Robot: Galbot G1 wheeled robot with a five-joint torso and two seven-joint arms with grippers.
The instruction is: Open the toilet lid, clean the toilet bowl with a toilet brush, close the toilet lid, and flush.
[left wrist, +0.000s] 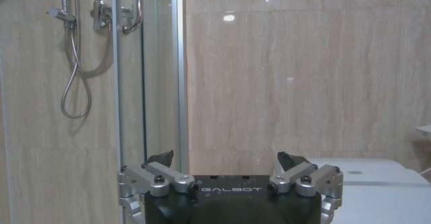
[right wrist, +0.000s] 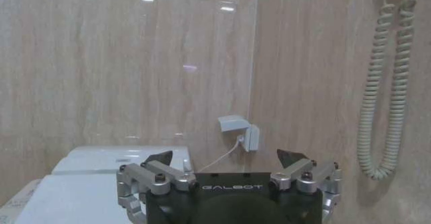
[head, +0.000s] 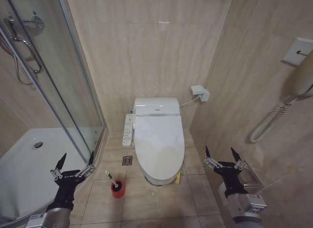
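Note:
The white toilet lid (head: 158, 142) lies shut over the toilet bowl (head: 157, 180) in the middle of the head view. On the floor left of the bowl stands the toilet brush (head: 111, 178), its thin white handle leaning out of a round red holder (head: 117, 189). My left gripper (head: 74, 162) hangs open at the lower left, above and left of the brush. My right gripper (head: 222, 154) hangs open at the lower right, right of the bowl. Both hold nothing. The wrist views show the open left gripper (left wrist: 227, 158) and right gripper (right wrist: 226, 157) facing the back wall.
A glass shower enclosure (head: 54, 86) and its white tray (head: 24, 169) fill the left side. A white control panel (head: 127, 130) sits on the toilet's left. A floor drain (head: 127, 160) lies beside the bowl. A hair dryer with coiled cord (head: 266, 123) hangs on the right wall.

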